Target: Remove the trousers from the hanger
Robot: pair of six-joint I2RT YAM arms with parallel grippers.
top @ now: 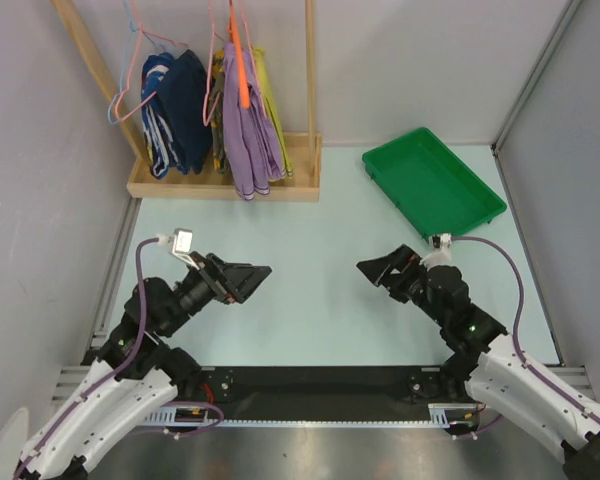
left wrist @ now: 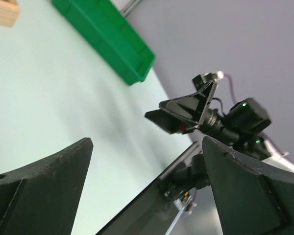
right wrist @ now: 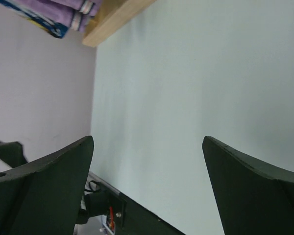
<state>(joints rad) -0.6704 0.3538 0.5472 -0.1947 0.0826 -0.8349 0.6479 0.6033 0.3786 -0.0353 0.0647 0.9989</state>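
I see the trousers (top: pixel 271 108) in the upper left of the top view. They hang as a mustard-yellow strip on the wooden rack (top: pixel 220 186), pressed against the lilac garment (top: pixel 248 130) and near the navy garments (top: pixel 180 110). Of the pink hanger (top: pixel 216 50) I can see only thin wire above the cloth, and I cannot tell how the cloth sits on it. Both arms are low in this frame, well apart from the rack. The left gripper (top: pixel 252 282) is at centre left, over the pale table (top: pixel 310 220), with its jaws spread wide and nothing between them. The trousers are above it in the frame, a little to the right. The right gripper (top: pixel 370 275) is at centre right, also wide open and holding nothing. The trousers are up and to the left of it, and the green tray (top: pixel 430 185) is just above it. The two grippers point toward each other. In the left wrist view I see the left gripper's own two fingers (left wrist: pixel 39 191) far apart, and beyond them the tray and the right gripper. In the right wrist view the fingers (right wrist: pixel 44 186) are apart over bare table. Only parts of the lilac cloth, a blue patterned cloth and the rack's base show at the upper left, and the trousers are not in that view.
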